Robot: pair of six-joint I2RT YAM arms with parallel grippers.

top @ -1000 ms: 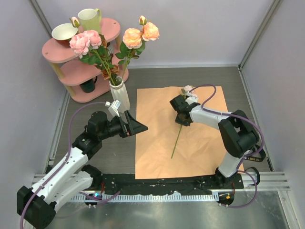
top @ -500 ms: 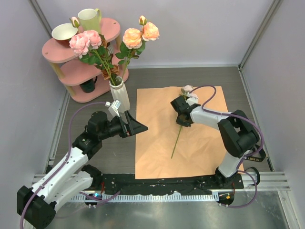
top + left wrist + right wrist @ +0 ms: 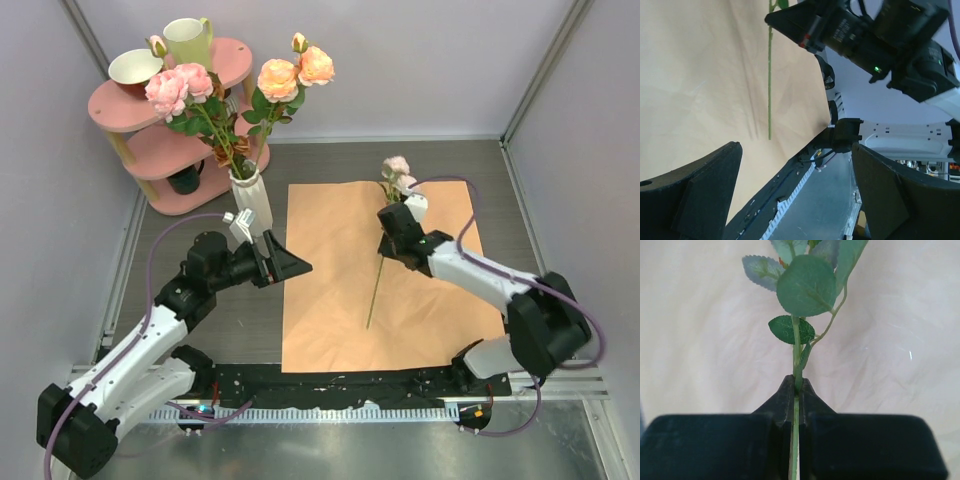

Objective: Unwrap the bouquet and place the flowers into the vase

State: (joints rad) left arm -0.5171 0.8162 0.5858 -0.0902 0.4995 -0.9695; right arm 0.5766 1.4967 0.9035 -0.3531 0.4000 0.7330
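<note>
**One rose pinched over the paper, the others standing in the vase**

A single rose (image 3: pixel 396 166), with two pale pink heads and a long green stem (image 3: pixel 796 357), is held by the right jaws. They are pressed together on the stem just under its leaves (image 3: pixel 806 286). From above, the heads sit over the far edge of the tan-orange paper (image 3: pixel 330 320). The cut end points toward the near edge and lies well inside the sheet; I cannot tell whether it touches the paper.

The vase (image 3: pixel 252 205) stands upright on the dark counter (image 3: pixel 480 160), just off the paper's far left corner, and holds the pink and peach flowers (image 3: pixel 280 78). The left jaws are spread wide and hover at the paper's left edge, just beside the vase on its near side.

Behind the vase, against the left wall, is a pink three-tier shelf (image 3: pixel 232 62) carrying a yellow-green mug (image 3: pixel 188 40). Bare counter shows between the paper's far edge and the back wall, and between its right edge and the right wall.
</note>
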